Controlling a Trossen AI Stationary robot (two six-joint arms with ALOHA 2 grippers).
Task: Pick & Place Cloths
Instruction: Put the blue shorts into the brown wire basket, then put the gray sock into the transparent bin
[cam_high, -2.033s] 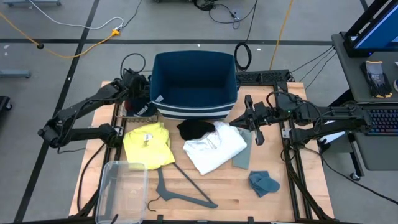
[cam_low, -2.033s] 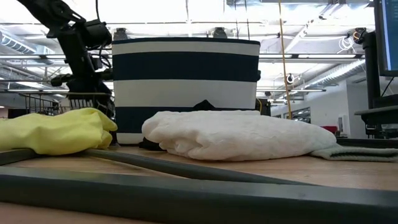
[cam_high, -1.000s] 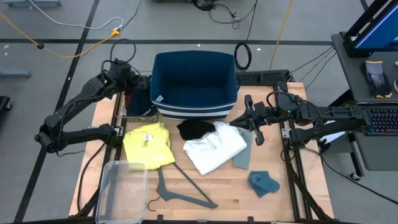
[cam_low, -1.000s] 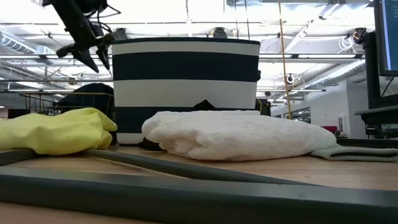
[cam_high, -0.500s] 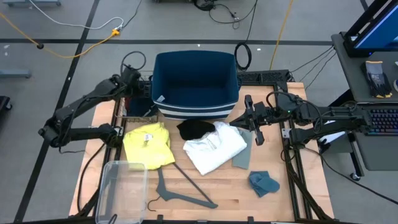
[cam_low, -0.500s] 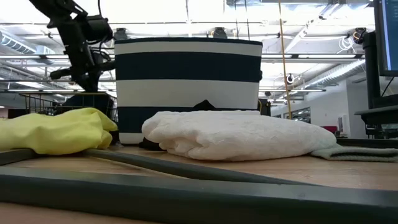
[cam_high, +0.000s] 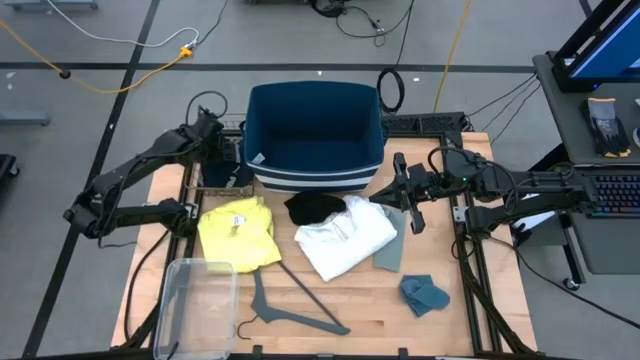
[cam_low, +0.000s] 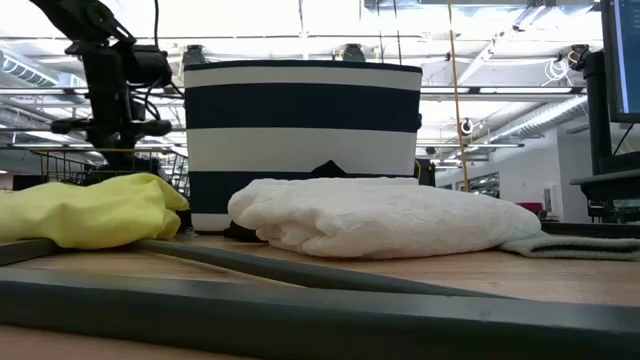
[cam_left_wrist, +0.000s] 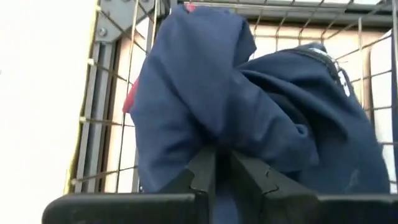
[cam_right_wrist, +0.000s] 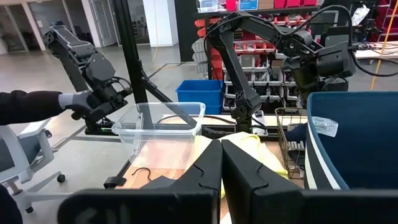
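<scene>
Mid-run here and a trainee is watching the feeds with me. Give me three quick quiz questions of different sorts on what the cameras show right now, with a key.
1. True or false: the left gripper is closed on the navy cloth in the wire basket.
2. Which lies nearest the white cloth? A. clear plastic bin B. black cloth C. teal rag
3. Fill in: the right gripper hangs beside the striped tote with its fingers ____.

Key: 1 true; 2 B; 3 shut.
</scene>
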